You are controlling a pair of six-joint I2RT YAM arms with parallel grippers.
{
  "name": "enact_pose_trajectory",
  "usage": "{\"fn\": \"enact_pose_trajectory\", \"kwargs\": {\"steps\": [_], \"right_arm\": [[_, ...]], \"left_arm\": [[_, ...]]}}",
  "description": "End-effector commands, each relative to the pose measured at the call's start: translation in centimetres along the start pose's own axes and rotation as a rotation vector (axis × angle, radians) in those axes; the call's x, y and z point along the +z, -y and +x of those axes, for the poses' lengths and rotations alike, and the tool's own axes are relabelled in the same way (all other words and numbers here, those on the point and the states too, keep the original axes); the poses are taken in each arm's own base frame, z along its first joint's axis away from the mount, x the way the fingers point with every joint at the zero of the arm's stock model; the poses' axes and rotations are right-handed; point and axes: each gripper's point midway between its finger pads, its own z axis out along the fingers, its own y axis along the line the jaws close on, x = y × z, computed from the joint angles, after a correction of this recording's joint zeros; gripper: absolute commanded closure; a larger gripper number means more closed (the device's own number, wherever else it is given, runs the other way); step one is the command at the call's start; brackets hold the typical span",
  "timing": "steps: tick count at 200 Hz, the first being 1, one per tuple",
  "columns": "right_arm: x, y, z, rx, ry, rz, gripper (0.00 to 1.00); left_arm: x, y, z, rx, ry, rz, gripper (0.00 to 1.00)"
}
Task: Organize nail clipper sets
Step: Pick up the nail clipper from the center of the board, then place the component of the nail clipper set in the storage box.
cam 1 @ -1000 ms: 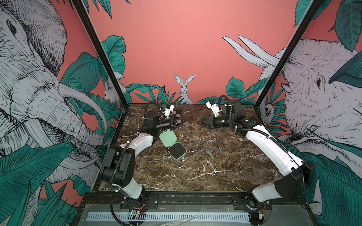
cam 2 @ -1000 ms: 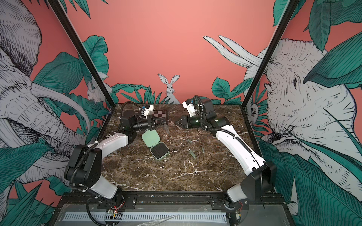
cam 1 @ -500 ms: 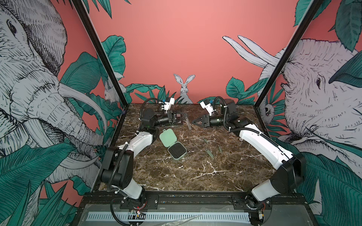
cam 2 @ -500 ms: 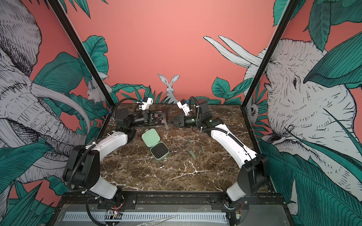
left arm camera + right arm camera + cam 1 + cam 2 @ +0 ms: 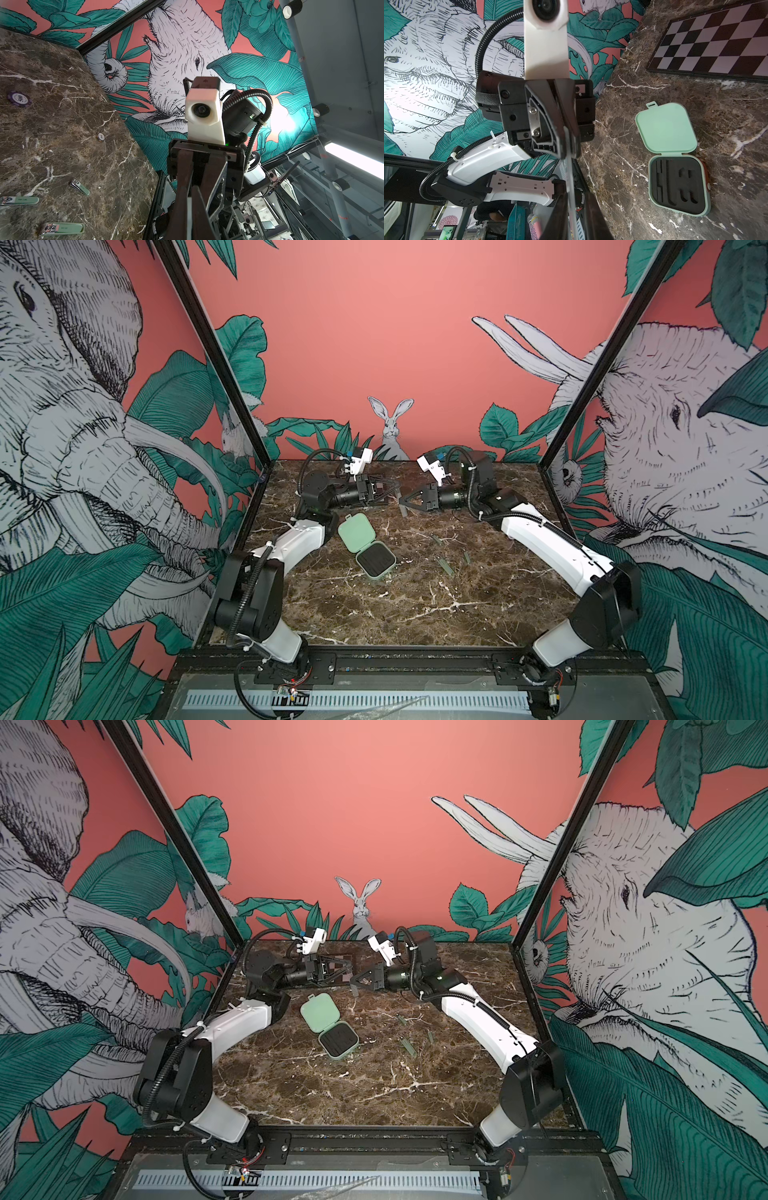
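My left hand [image 5: 568, 149] was raised over the far middle of the surface [image 5: 374, 614]. Its fingers were pressed together on one end of a slim pale tool [image 5: 571, 187], which hung down from the pinch. My right hand [image 5: 409, 501] faced it tip to tip from the right, with one finger on either side of that same tool. The gap between those fingers was narrow, and I could not tell whether they were touching the tool.

Just nearer than the hands, and a little to the left, lay the mint-green case [image 5: 356, 533], hinged open and flat. Its lid was on the far-left side, and its base, with a dark slotted tray [image 5: 677, 185], was on the near-right side.

To the right of the case and apart from it, three pale-green nail clippers [image 5: 62, 228] lay loose on the surface, none touching another.

Behind the hands, toward the far edge, lay a flat brown-and-pale checkerboard [image 5: 716, 41].

A purple chip [image 5: 19, 99] marked 500 also lay on the surface. I could see it only in the left wrist view, so I could not place it in the scene.
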Motion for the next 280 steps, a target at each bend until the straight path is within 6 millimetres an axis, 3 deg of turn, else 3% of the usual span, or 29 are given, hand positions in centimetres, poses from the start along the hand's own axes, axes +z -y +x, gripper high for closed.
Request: {"fn": "enact_pose_trajectory", "kwargs": {"steps": [1,49,62,68,72,80,93,99,122,140,162,194,223,250,280], "right_arm": [[0.1,-0.7,-0.2,-0.029,0.007,-0.033,0.84],[0.3,-0.9,-0.4,-0.021,0.014,-0.06,0.97],[0.4,-1.1,-0.6,-0.014,0.014,-0.075,1.0],[0.4,-1.1,-0.5,-0.011,0.014,-0.077,1.0],[0.5,-1.1,-0.5,-0.009,0.014,-0.076,1.0],[0.5,-0.8,-0.4,-0.005,0.012,-0.07,1.0],[0.7,-0.3,0.1,-0.004,0.006,-0.05,1.0],[0.8,0.2,0.4,-0.002,0.002,-0.029,1.0],[1.7,3.6,3.0,-0.03,-0.059,0.165,1.0],[2.9,7.4,6.2,-0.121,-0.182,0.425,1.0],[4.0,11.4,8.9,-0.205,-0.303,0.663,1.0],[7.1,14.0,12.0,-0.285,-0.42,0.766,1.0],[9.5,14.9,12.8,-0.341,-0.468,0.806,1.0],[11.1,15.5,13.0,-0.348,-0.494,0.816,1.0],[12.6,16.2,13.3,-0.358,-0.515,0.824,1.0]], "left_arm": [[0.2,1.8,0.5,0.031,-0.029,0.037,1.0],[0.3,1.7,0.4,0.023,-0.029,0.035,1.0],[0.3,1.5,0.4,0.014,-0.026,0.024,0.63],[0.3,1.4,0.3,0.01,-0.023,0.015,0.38],[0.3,1.3,0.3,0.011,-0.022,0.008,0.3],[0.2,1.1,0.1,0.009,-0.011,-0.014,0.18],[-0.7,0.3,-0.5,0.005,0.021,-0.088,0.12],[-1.7,-0.5,-1.0,0.001,0.053,-0.145,0.01],[-8.0,-4.1,-1.4,0.004,0.183,-0.533,0.02],[-13.9,-6.9,0.4,0.049,0.192,-0.944,0.07],[-18.1,-10.1,3.4,0.037,0.153,-1.185,0.17],[-20.1,-14.4,6.5,-0.04,0.169,-1.237,0.27],[-22.4,-17.0,7.9,-0.123,0.233,-1.245,0.3],[-23.5,-18.3,8.6,-0.174,0.255,-1.232,0.33],[-23.5,-19.0,9.0,-0.184,0.249,-1.21,0.33]]}}
